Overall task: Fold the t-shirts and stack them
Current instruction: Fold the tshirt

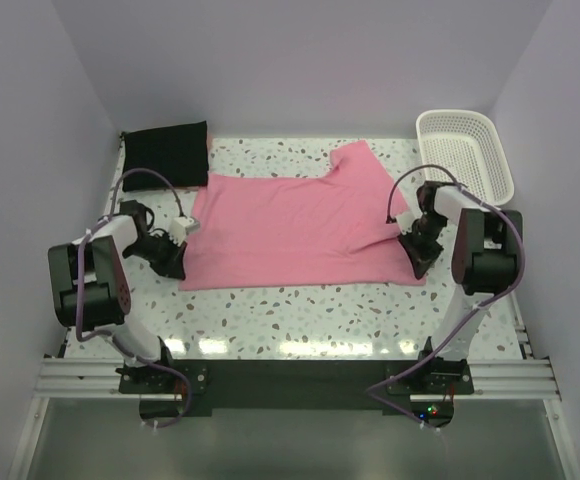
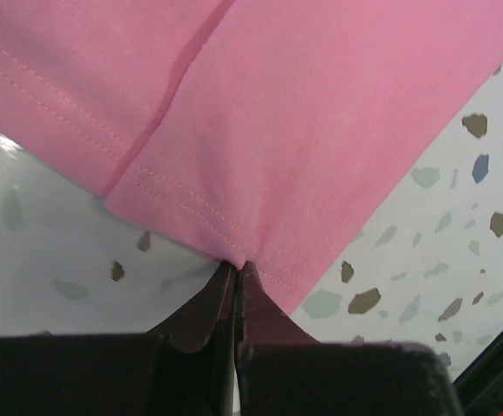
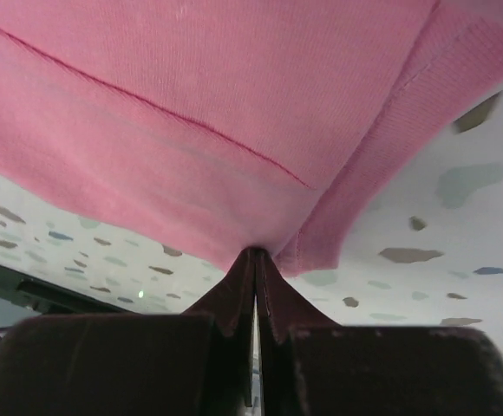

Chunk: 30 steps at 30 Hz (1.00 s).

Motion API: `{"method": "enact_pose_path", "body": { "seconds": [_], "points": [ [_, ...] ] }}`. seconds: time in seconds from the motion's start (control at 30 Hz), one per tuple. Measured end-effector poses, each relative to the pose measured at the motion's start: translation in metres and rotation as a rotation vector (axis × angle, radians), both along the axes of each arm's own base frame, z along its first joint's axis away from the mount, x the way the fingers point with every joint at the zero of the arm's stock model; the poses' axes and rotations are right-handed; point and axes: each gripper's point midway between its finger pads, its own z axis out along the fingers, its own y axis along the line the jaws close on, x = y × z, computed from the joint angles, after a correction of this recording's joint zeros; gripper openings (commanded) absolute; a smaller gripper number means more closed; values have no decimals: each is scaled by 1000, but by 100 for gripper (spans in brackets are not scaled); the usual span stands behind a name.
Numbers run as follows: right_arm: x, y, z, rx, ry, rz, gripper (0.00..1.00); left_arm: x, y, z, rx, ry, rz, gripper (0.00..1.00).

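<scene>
My left claw pinches the hem of the plain pink soft-fabric t-shirt, my right claw its opposite edge; it lies spread across the worktop centre. The folded black fabric rectangle sits at the far-left corner.

Pink t-shirt spread wide (sleeve at far side); black garment folded square, by its far-left corner.

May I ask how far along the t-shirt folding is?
Done: the black t-shirt lies folded at the far-left corner. In hand: the left fingers and right fingers each pinch an edge of the pink t-shirt, spread mostly flat. Left: folding it and stacking the two.
</scene>
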Motion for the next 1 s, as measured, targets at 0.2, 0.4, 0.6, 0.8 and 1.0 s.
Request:
{"method": "enact_pose_path", "body": {
  "seconds": [0.2, 0.4, 0.6, 0.8, 1.0],
  "points": [
    [-58, -7, 7, -14, 85, 100, 0, -52, 7, 0, 92, 49, -91, 0],
    [-99, -1, 33, 51, 151, 176, 39, -89, 15, 5, 159, 84, -190, 37],
    [-56, 15, 77, 154, -31, 174, 42, -35, 2, 70, 82, -195, -271, 57],
    [20, 32, 114, 216, -264, 78, 39, 47, -76, 126, -57, -464, -354, 56],
    [61, 37, 78, 249, -218, -9, 37, 91, -210, 124, -238, -466, -403, 51]
  ]
}}
